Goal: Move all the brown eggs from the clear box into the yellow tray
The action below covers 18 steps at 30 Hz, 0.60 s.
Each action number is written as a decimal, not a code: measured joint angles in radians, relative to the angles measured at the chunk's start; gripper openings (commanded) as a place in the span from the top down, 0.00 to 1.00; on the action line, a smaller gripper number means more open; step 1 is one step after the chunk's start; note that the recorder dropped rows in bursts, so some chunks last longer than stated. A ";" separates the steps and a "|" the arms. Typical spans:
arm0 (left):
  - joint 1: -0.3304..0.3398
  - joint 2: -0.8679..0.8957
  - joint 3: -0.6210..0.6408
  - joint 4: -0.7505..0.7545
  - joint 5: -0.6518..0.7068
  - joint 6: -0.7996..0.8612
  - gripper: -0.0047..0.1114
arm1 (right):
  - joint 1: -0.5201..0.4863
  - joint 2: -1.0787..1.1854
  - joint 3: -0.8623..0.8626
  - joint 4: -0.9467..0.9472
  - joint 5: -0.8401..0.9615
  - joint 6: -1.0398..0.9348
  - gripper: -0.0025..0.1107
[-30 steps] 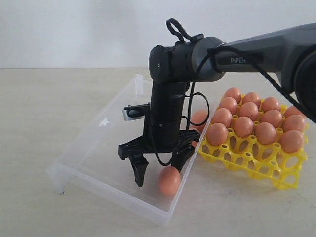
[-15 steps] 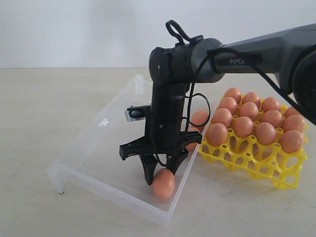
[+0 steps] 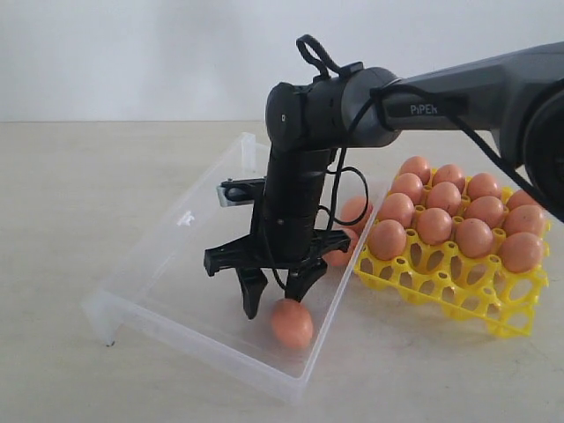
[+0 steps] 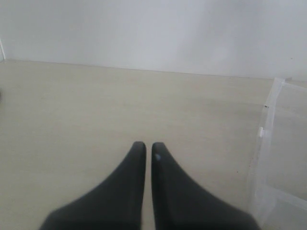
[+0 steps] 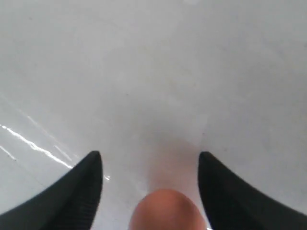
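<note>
My right gripper [image 3: 273, 302] hangs open in the clear box [image 3: 176, 264], its fingertips just above a brown egg [image 3: 292, 323] that lies on the box floor near the front wall. In the right wrist view the same egg [image 5: 165, 211] sits between and below the spread jaws of the right gripper [image 5: 149, 155], touching neither. Two more brown eggs [image 3: 355, 210] show behind the arm at the box's right side. The yellow tray [image 3: 493, 308] to the right holds several brown eggs [image 3: 434, 226]. My left gripper [image 4: 147, 144] is shut and empty over bare table.
The clear box sits tilted, its right side resting against the yellow tray. Its corner [image 4: 273, 158] shows at the edge of the left wrist view. The tray's front cells are unfilled. Pale table surface surrounds both; a white wall stands behind.
The right gripper narrowed its fingers at the egg, nudging it slightly left, then spread again and drew back a little. The egg stays on the box floor.
</note>
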 measured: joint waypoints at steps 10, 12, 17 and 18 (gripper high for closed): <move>0.000 0.000 0.000 0.000 0.000 0.000 0.92 | 0.000 -0.005 0.000 0.009 0.010 -0.071 0.28; 0.000 0.000 0.000 0.000 0.000 0.000 0.92 | 0.000 -0.005 -0.002 0.007 0.038 -0.078 0.28; 0.000 0.000 0.000 0.000 0.000 0.000 0.92 | 0.000 -0.005 -0.002 -0.033 0.085 -0.115 0.28; 0.000 0.000 0.000 0.000 0.000 0.000 0.92 | 0.000 -0.005 -0.002 -0.050 0.089 -0.120 0.28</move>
